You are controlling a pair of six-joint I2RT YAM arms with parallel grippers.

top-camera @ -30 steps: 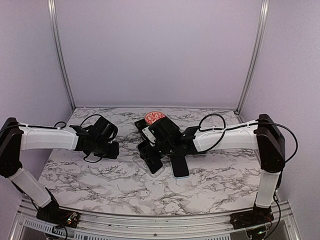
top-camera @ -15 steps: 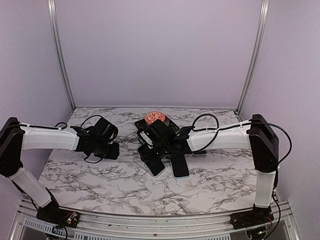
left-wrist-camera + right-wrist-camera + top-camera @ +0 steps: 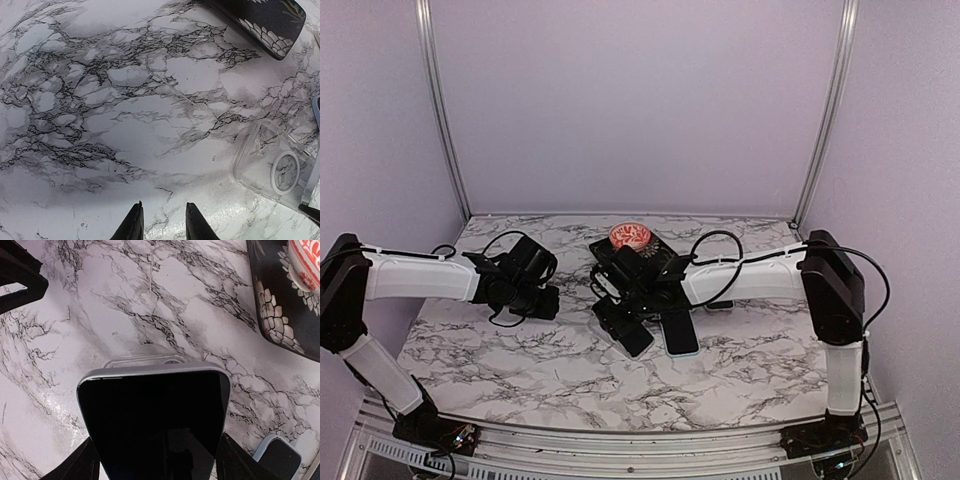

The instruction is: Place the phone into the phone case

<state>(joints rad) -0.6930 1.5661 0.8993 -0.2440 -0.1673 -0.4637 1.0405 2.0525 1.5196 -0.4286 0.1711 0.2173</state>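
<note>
Phone (image 3: 152, 425) — in right gripper (image 3: 159, 466)

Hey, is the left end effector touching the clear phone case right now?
Apart. The left wrist view shows bare marble tabletop between the left end effector and the clear phone case, which lies off to the side of its fingertips.

place: lab-like robot test booth
walls: plain lavender panels (image 3: 640, 100) on three sides
frame: bare aluminium posts (image 3: 444, 110) in the corners
bench: marble-print tabletop (image 3: 740, 370), robot arms (image 3: 415, 277) bolted at its near edge
</note>
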